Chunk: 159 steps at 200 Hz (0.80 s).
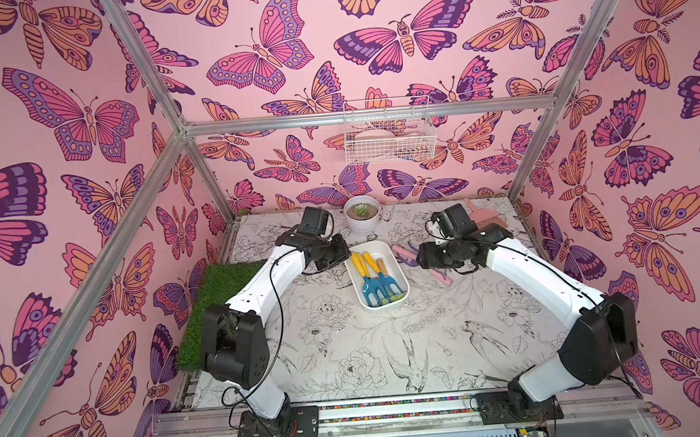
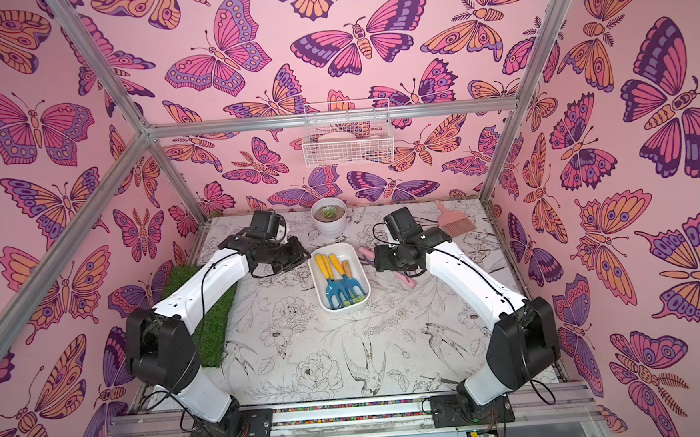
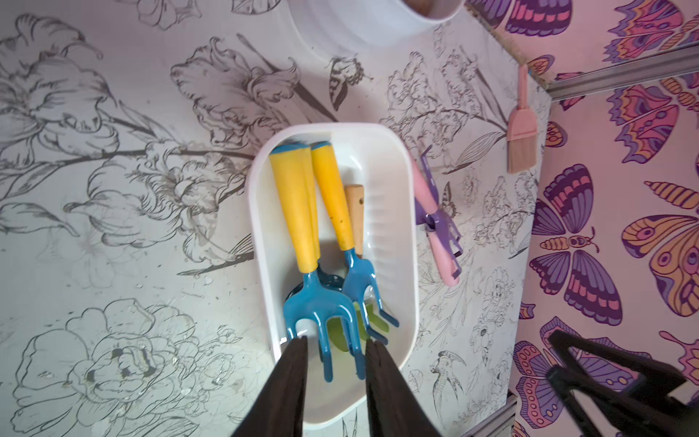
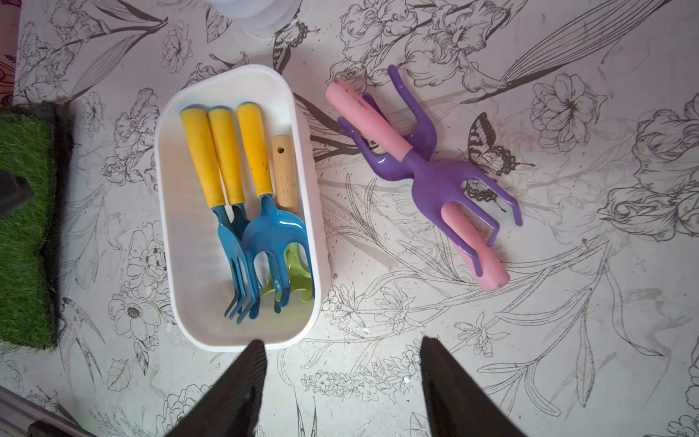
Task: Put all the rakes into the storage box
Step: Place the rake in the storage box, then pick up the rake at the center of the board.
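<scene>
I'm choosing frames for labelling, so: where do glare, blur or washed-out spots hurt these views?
Left wrist view: the left fingers are dark and soft, the pot washed out. Right wrist view: sharp, with glints on the top purple rake and the widest blue rake. Both top views: even light, faint shadows, the box small.

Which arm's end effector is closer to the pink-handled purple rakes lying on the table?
Right. The right end effector hangs beside the pink-handled rakes, on their side of the storage box; the left end effector is over the box's opposite edge.
</scene>
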Each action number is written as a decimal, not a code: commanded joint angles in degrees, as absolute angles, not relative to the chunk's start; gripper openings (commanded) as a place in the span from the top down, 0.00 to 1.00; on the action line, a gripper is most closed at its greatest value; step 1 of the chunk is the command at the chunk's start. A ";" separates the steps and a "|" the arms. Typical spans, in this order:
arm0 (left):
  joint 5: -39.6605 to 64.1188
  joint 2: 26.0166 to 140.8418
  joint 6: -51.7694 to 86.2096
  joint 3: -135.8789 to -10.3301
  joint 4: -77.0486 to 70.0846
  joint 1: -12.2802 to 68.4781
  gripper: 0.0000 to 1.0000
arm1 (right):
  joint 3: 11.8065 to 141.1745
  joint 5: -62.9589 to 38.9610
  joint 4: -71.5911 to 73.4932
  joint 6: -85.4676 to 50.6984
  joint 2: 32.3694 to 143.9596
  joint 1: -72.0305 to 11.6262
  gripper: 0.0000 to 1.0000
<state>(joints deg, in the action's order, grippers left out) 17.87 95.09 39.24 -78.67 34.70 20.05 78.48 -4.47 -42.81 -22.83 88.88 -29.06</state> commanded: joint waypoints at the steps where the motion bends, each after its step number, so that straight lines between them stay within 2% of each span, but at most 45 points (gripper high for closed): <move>1: 18.59 91.54 38.89 -73.80 36.65 19.78 0.69 | 80.80 -3.44 -45.52 -21.87 90.88 -27.07 0.34; 92: 20.37 80.22 42.56 -57.02 34.32 19.19 0.69 | 84.25 -0.87 -47.56 -14.55 102.66 -21.85 0.44; 159: 21.97 77.79 42.98 -53.83 33.75 18.04 0.70 | 92.57 3.12 -51.11 -8.63 114.07 -21.80 0.54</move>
<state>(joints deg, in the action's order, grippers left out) 20.45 79.37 42.70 -55.11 34.22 18.96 88.33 0.73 -48.60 -11.81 109.93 -22.00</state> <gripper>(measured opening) 0.303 0.476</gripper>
